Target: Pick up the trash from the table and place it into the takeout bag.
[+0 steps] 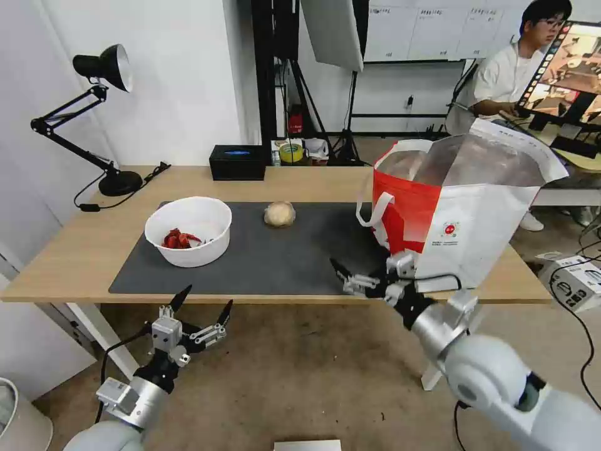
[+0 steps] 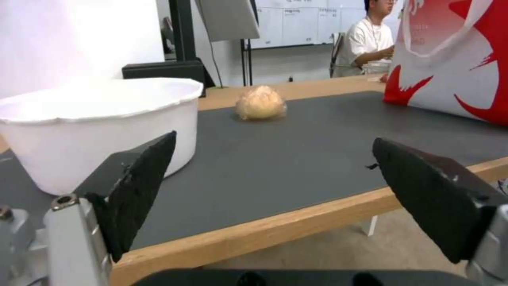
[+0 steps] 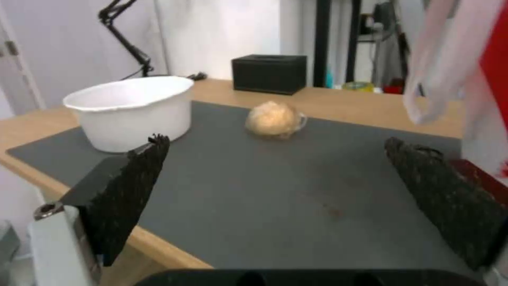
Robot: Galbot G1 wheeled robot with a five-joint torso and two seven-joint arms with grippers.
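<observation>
On the table (image 1: pixel 75 263), a white bowl (image 1: pixel 188 238) with red scraps (image 1: pixel 178 239) sits on the left of the dark grey mat (image 1: pixel 275 263). A beige ball (image 1: pixel 279 213) lies at the mat's far middle. The white-and-red takeout bag (image 1: pixel 463 213) stands open at the right end. My left gripper (image 1: pixel 208 296) is held open just short of the table's front edge, above table height, in front of the bowl (image 2: pixel 101 119). My right gripper (image 1: pixel 357 275) is open at the front edge, just left of the bag, and faces the ball (image 3: pixel 272 119) across the mat.
A black box (image 1: pixel 237 162) and a desk lamp (image 1: pixel 100 113) stand along the table's back edge. A white carton (image 1: pixel 579 279) lies on the floor to the right. A person sits at another desk behind the bag.
</observation>
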